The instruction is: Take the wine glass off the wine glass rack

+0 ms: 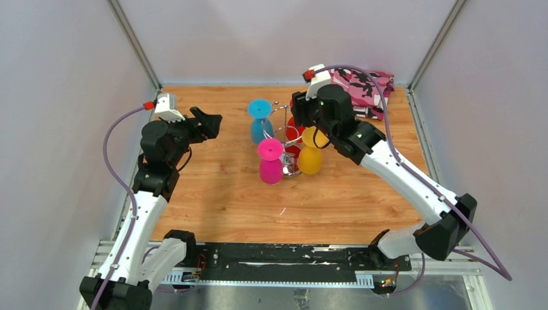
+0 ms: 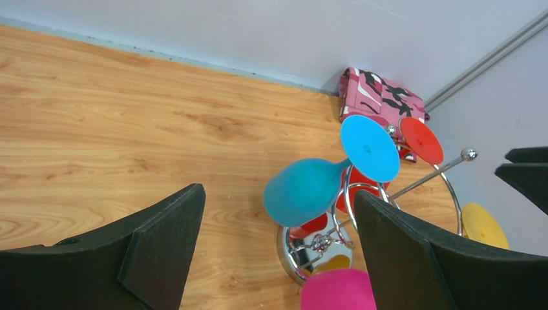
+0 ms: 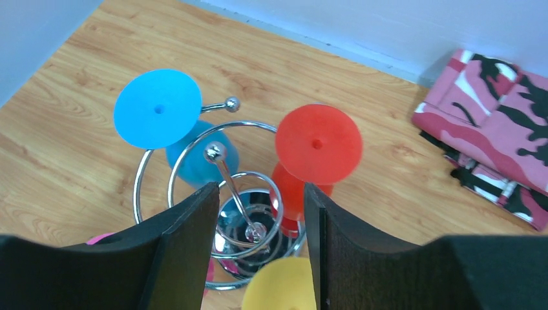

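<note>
The chrome wine glass rack (image 1: 289, 169) (image 2: 304, 255) (image 3: 249, 126) stands mid-table. Upside down on its arms hang a blue wine glass (image 1: 260, 110) (image 2: 307, 190) (image 3: 157, 108), a red one (image 1: 294, 126) (image 3: 318, 143), a yellow one (image 1: 310, 160) (image 3: 281, 287) and a pink one (image 1: 270, 169) (image 2: 336, 290). My right gripper (image 1: 300, 110) (image 3: 261, 188) hovers over the rack's far right, open, its fingers apart above the ring, with the yellow foot just below the gap. My left gripper (image 1: 212, 123) (image 2: 276, 194) is wide open left of the rack, facing the blue glass and clear of it.
A folded pink camouflage cloth (image 1: 365, 87) (image 2: 381, 97) (image 3: 497, 116) lies in the far right corner. Grey walls with metal corner posts close in the wooden table (image 1: 220, 200) on three sides.
</note>
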`<state>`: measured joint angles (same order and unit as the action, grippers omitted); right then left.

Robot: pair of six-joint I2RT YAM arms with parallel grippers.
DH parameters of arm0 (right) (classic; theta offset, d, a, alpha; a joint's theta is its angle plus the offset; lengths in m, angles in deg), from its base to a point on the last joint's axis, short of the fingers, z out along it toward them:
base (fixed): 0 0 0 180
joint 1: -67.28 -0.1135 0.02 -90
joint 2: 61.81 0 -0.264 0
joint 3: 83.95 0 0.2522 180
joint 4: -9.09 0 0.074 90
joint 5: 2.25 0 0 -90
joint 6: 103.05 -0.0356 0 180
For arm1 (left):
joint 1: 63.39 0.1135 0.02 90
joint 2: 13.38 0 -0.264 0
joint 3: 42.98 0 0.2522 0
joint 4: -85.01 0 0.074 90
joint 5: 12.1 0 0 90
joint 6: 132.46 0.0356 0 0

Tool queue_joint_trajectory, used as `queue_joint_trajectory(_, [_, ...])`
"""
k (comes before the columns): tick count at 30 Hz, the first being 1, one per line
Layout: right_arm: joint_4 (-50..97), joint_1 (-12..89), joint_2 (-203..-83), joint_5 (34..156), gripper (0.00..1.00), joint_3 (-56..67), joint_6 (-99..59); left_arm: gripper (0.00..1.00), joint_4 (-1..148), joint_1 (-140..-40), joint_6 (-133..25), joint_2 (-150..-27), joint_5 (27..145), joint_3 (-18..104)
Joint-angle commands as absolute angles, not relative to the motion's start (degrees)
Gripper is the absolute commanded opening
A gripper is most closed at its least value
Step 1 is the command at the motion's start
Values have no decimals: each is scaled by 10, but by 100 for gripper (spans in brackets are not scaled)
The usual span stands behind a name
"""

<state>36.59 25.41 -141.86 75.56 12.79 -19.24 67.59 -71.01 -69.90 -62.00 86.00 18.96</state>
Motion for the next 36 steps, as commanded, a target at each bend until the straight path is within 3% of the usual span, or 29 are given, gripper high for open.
queue_joint_trajectory(1, [366, 247, -1365, 682, 57, 107, -202, 91, 656, -710, -692, -621, 856, 227])
queue_joint_trajectory(12, [420, 248, -1330, 584, 60, 100, -190, 92, 695, -710, -738, -684, 928, 284])
queue_joint_trajectory(15, [417, 249, -1307, 575, 65, 78, -191, 91, 690, -710, -740, -706, 943, 304])
queue_joint_trajectory(28, [412, 257, -1304, 486, 72, 65, -154, 92, 679, -710, -733, -666, 900, 244])
queue_joint_trajectory(36, [361, 283, -1280, 506, 76, 31, -144, 92, 678, -710, -736, -678, 905, 247])
